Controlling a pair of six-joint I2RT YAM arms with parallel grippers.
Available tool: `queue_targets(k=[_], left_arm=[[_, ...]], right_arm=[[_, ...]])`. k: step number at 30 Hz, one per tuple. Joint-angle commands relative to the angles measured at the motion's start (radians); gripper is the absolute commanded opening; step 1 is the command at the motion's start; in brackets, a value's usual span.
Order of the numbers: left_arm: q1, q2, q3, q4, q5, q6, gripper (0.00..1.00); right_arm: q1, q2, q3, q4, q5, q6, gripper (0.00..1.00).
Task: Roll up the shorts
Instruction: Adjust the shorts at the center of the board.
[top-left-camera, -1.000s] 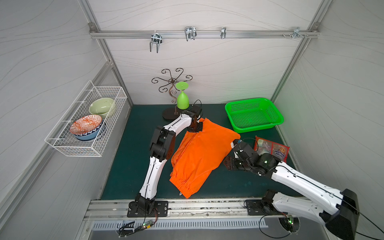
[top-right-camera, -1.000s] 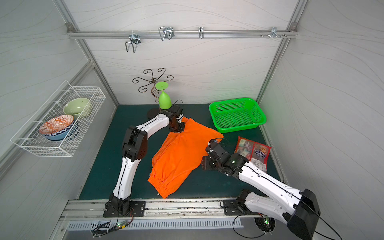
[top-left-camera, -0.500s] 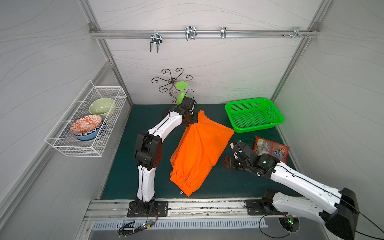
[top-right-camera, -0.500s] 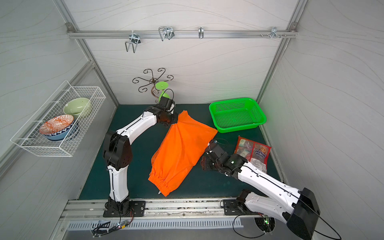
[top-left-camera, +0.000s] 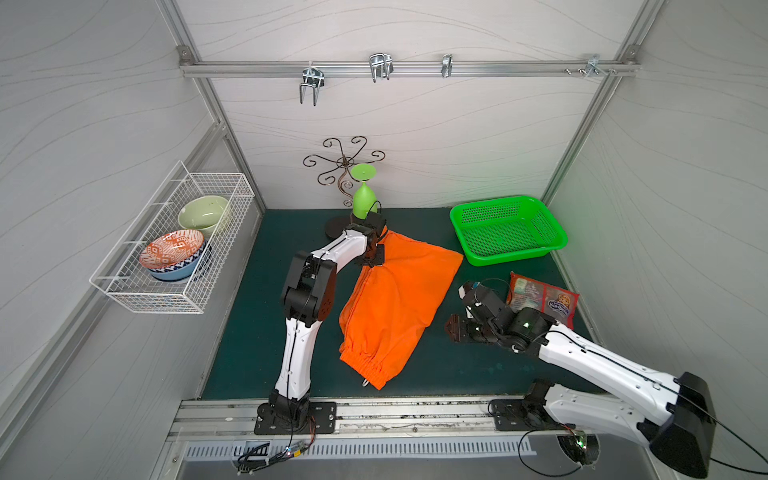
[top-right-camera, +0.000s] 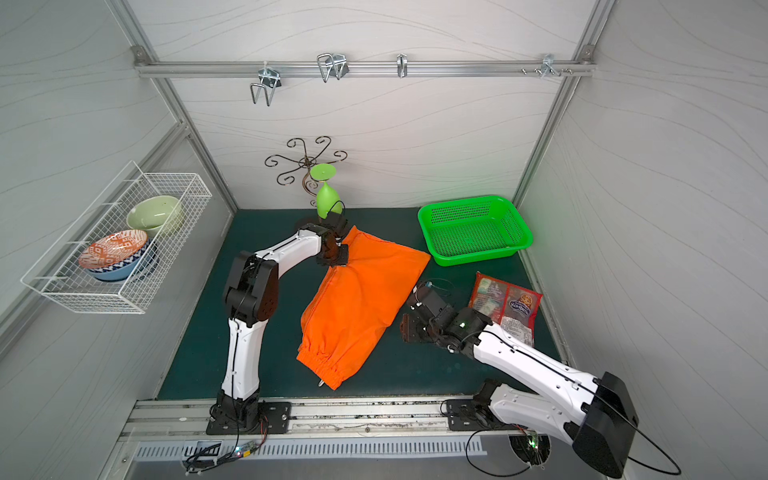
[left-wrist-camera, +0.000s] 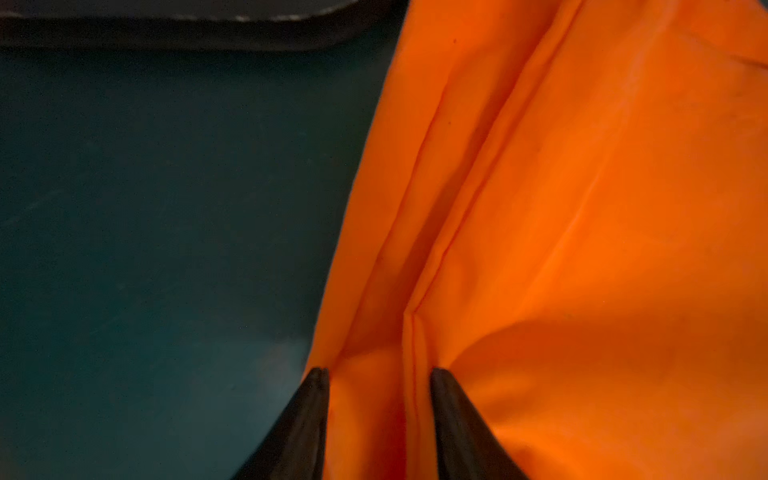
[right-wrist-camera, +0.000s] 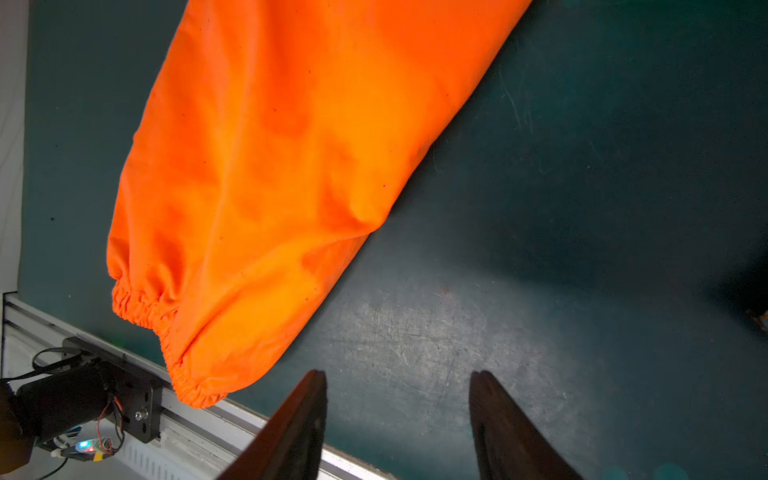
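left gripper (left-wrist-camera: 378, 370) spread astride a fold of the shorts (left-wrist-camera: 582, 208), right gripper (right-wrist-camera: 397, 372) spread nearby.

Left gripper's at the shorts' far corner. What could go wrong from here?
The left gripper is open with a fold of the shorts between its fingers; pulling away could snag and drag that corner. The green glass on the stand sits close behind that wrist; backing up could knock it. The shorts lie askew, so the roll may skew.
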Motion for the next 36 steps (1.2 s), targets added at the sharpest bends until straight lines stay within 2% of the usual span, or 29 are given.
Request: queue_targets(k=[1,6,8,12,16,22,26,28,32,36], left_arm=[[-0.003,-0.181,-0.032,-0.001,-0.044,-0.018,0.51],[-0.006,-0.366,-0.205,-0.037,0.048,-0.086,0.52],[-0.016,-0.434,-0.298,-0.066,0.05,-0.132,0.52],[-0.045,-0.549,-0.516,-0.12,0.039,-0.238,0.52],[-0.106,-0.675,-0.711,-0.12,-0.063,-0.294,0.5],[-0.148,-0.77,-0.845,-0.123,-0.08,-0.325,0.47],[-0.155,-0.767,-0.919,-0.06,-0.032,-0.338,0.37],[-0.167,-0.738,-0.932,-0.012,0.008,-0.342,0.29],[-0.22,-0.641,-0.892,0.054,0.068,-0.36,0.17],[-0.24,-0.532,-0.83,0.116,0.118,-0.385,0.09]], right_arm=[[0.014,0.048,-0.003,0.056,-0.016,-0.012,0.59],[0.023,0.153,0.027,0.105,-0.039,-0.038,0.59],[0.024,0.196,0.043,0.122,-0.051,-0.052,0.59],[0.025,0.278,0.081,0.167,-0.1,-0.074,0.59],[0.029,0.375,0.117,0.234,-0.164,-0.092,0.58],[0.029,0.57,0.188,0.315,-0.25,-0.086,0.55],[0.008,0.664,0.233,0.296,-0.21,-0.059,0.47],[-0.022,0.702,0.253,0.257,-0.167,-0.032,0.41],[-0.107,0.731,0.262,0.233,-0.139,-0.024,0.4],[-0.18,0.762,0.322,0.198,-0.117,-0.082,0.4]])
